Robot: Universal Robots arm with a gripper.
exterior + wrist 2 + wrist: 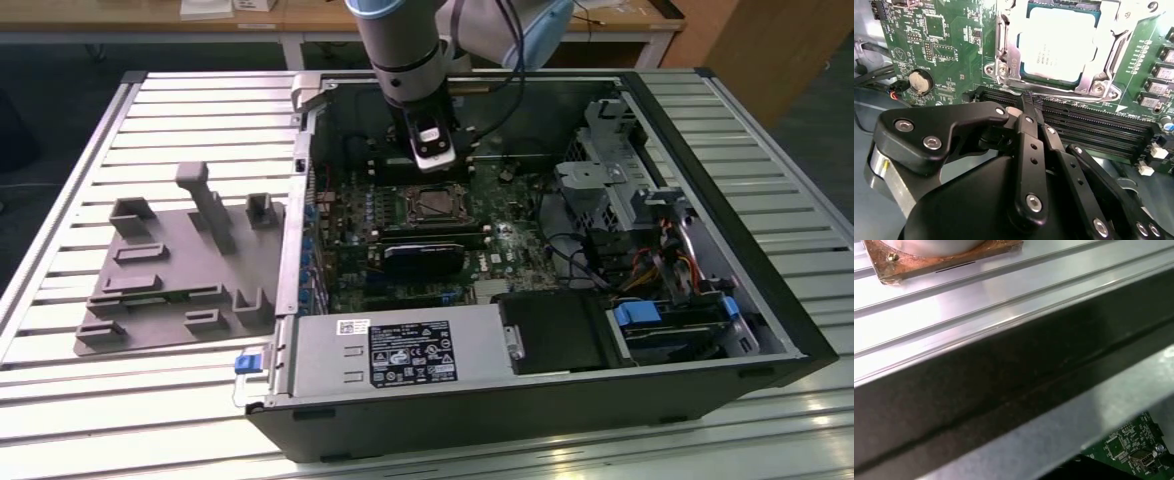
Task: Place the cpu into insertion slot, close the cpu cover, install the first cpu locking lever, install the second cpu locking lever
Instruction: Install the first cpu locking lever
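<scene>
Exterior view, scene: An open computer case (747, 330) lies on a slatted table (174, 420). The arm (400, 40) reaches down into it.
Exterior view, task thing: The insertion slot (434, 204) is a silver-rimmed square on the green board, near the middle of the case.
Exterior view, pincer: The gripper (438, 168) hangs just beside the slot, at its twelve o'clock. You see nothing carried in it.
Exterior view, surroundings: A grey fixture tray (160, 270) sits on the table outside the case, at nine o'clock from the slot and well apart from it.
Second wrist view, progress: The cpu (1056, 45) lies flat in its socket, pale metal top facing up, so your first step looks done.
Second wrist view, cover: The cpu cover (1010, 55) appears to lie down around the chip, which shows through its window. That step looks done as well.
Second wrist view, levers: You cannot tell from here whether either locking lever is latched, so treat both as open points.
Second wrist view, pincer: The black fingers (1026, 150) meet at their tips with no gap and nothing between them. The tips hover over the memory slots (1094, 125) just beside the cover's edge. Whether they touch anything cannot be told.
First wrist view, scene: A dark case wall (1019, 385) runs between the slatted metal surface and a corner of green circuit board (1134, 445).
</scene>
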